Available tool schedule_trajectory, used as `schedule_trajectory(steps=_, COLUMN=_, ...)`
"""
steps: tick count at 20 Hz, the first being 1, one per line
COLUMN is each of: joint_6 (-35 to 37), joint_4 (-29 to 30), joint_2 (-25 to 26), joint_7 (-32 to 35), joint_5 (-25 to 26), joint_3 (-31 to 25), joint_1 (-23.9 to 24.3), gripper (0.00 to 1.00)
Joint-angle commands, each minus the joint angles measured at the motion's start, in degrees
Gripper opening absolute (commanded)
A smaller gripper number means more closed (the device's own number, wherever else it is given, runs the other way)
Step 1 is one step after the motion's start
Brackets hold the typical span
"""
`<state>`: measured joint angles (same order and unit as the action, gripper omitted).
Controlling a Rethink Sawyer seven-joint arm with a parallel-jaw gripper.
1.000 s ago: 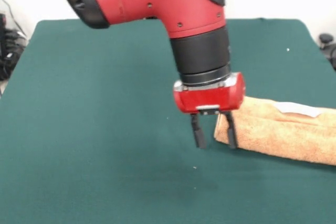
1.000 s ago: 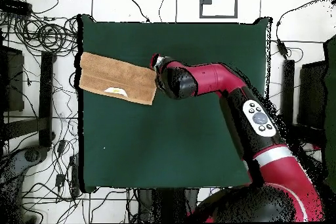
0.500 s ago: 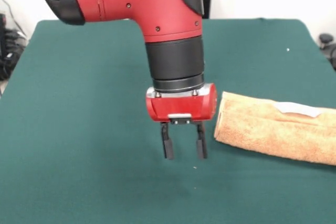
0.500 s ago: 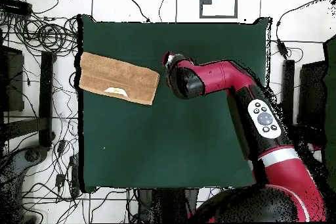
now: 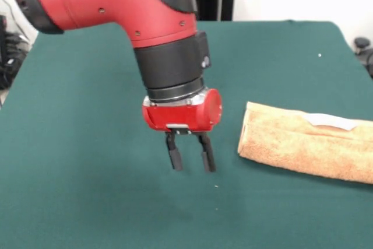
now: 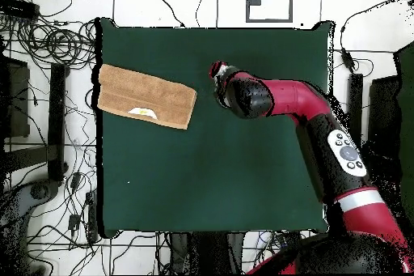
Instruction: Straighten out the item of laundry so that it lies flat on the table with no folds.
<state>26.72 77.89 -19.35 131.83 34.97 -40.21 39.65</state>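
My jaws point(image 5: 190, 160) hung parted and empty at the frame's centre, just above the green bench point(image 5: 87, 202). The towel point(image 5: 303, 147) lay folded into a long strip at centre right, apart from me. I judged a low pinch on its top layer's edge best for unfolding it.

A: How many towels do you count?
B: One towel point(image 5: 306, 147), folded into a long strip at the right of the front frame, with one white tag point(image 5: 329, 121) on its top.
A: And tables?
B: One green table point(image 5: 87, 190), filling most of the frame.
A: Arms?
B: One red and black arm point(image 6: 303, 115), entering from the lower right of the overhead frame, carrying one gripper point(image 5: 190, 159) with two dark fingers point(image 5: 173, 157).
A: Anything else?
B: One small white speck point(image 5: 216, 186) on the felt, below the gripper.
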Motion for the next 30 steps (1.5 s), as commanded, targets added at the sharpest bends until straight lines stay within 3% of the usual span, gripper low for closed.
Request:
schedule_trajectory(steps=1, joint_6=9.27, joint_4=8.22, joint_2=2.30, joint_7=-0.70, joint_5=-8.60, joint_3=-2.48, joint_1=-0.98, gripper=1.00)
schedule_trajectory(steps=7, joint_6=11.47, joint_4=13.52, joint_2=-3.22, joint_7=1.74, joint_5=-14.83, joint_3=-2.72, joint_1=-0.86, gripper=1.00)
schedule_trajectory(steps=12, joint_6=7.25, joint_4=16.60, joint_2=-3.36, joint_7=5.14, joint_5=-19.71, joint_3=-4.31, joint_1=-1.36, gripper=1.00)
schedule_trajectory(steps=25, joint_6=1.81, joint_4=16.45, joint_2=-4.31, joint_7=12.65, joint_5=-30.56, joint_3=-0.30, joint_1=-8.35, gripper=1.00)
schedule_trajectory(steps=30, joint_6=-2.97, joint_4=13.79, joint_2=-1.17, joint_7=13.62, joint_5=-32.85, joint_3=3.09, joint_1=-11.78, gripper=1.00)
